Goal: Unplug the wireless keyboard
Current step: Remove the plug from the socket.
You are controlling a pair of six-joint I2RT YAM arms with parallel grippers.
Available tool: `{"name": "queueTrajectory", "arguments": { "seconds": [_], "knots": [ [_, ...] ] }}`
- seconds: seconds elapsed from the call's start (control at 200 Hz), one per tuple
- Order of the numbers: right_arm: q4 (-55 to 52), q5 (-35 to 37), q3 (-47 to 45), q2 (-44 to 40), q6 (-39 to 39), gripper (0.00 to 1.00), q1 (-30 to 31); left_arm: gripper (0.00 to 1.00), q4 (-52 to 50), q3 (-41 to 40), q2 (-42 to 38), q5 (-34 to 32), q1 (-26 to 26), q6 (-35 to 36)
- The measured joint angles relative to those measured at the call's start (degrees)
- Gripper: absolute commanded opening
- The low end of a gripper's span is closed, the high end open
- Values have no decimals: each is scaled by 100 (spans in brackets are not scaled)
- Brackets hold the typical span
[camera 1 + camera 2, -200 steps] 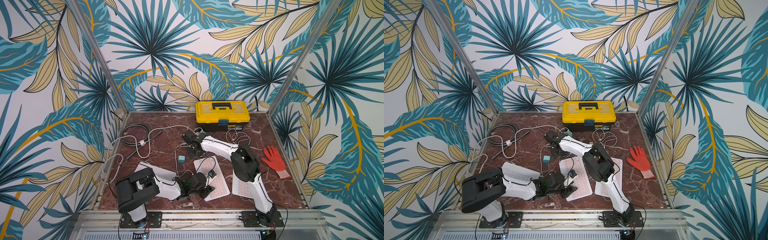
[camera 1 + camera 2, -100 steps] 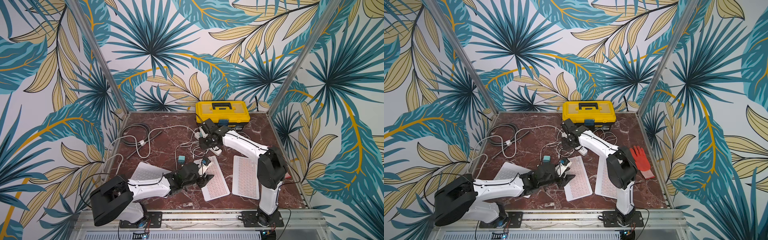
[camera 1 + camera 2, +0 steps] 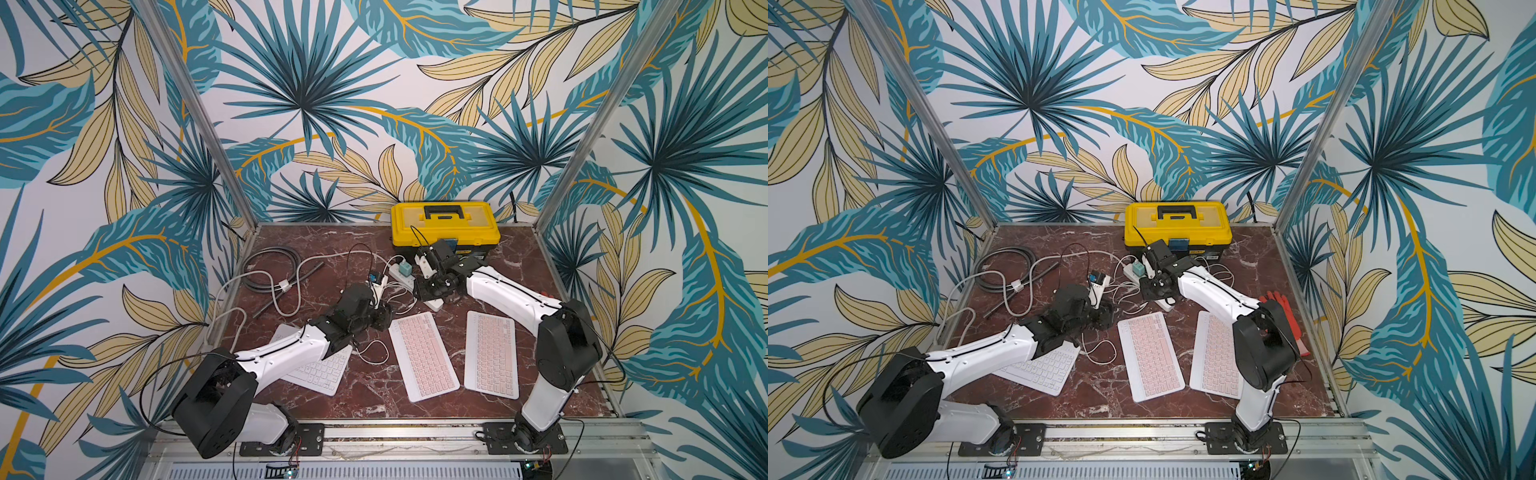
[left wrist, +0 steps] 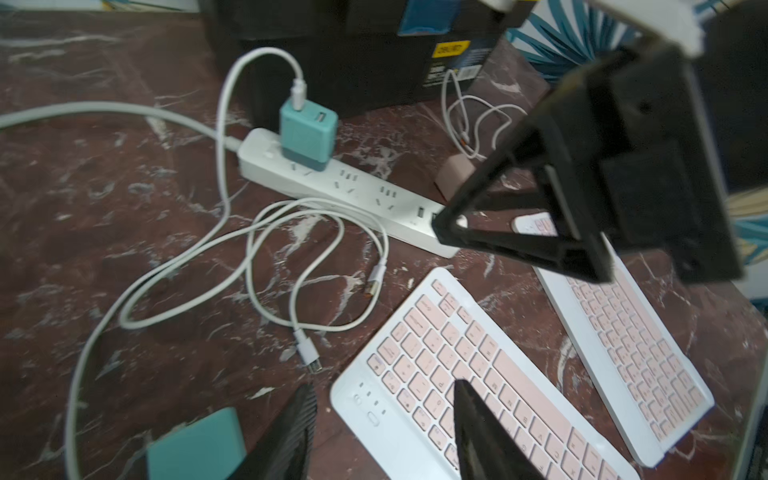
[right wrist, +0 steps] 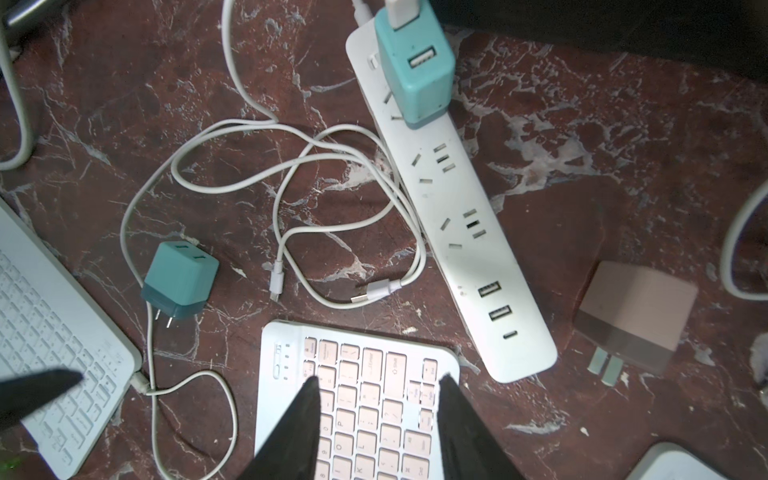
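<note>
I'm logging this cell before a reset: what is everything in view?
toolbox: one, yellow, at the back.
power strip: one, white, before the toolbox.
plugged charger: one, teal, in the power strip.
pink keyboards: two, white with pink keys, side by side, centre.
white keyboard: one, white, partly under the left arm.
loose teal charger: one, teal, near the white keyboard.
loose pink charger: one, dusty pink, by the power strip's end.
cables: several, white or light grey, tangled around the power strip.
hose: one, dark grey, coiled back left.
glove: one, red, right edge, partly hidden.
left end effector: one, black, open.
right end effector: one, black, open.
</note>
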Motion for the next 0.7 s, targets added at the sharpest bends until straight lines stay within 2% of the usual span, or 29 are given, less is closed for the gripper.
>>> {"name": "queueTrajectory", "arguments": {
  "seconds": [0.21,0.496,0.701],
  "knots": [
    [291,-356,-221,-17,-142,46,2,53,-428,0,-52,20,669,-549],
    [645,-584,-177,-13,-501,46,4,52,-649,133,-11,457,1226,-704],
    [758,-581,382,474,-1064,48,-59,52,-654,367,192,750,1475,-739]
  ]
}}
